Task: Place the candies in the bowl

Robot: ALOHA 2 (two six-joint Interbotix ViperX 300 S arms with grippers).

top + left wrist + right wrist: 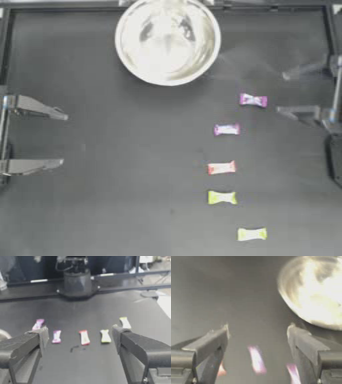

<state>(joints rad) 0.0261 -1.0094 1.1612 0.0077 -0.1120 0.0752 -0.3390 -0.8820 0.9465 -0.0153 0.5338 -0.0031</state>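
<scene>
— Clearly no candy has been put in the bowl (pixel 167 41) yet; where are the five found?

— They are strung along the worktop's (pixel 120 200) right half, from near the bowl at the far edge down toward the near edge: two purple candies (pixel 253 100) (pixel 226 129), a red-and-white one (pixel 221 168), two yellow-green ones (pixel 222 198) (pixel 252 234).

— Which pincer is better placed?

— The right pincer (pixel 288 93), held wide and empty at the right edge, is judged nearer: the uppermost purple candy lies just beside it, toward the middle, its long axis roughly along the reach. The left pincer (pixel 63 139), also wide and empty, is parked at the left edge, well apart.
</scene>
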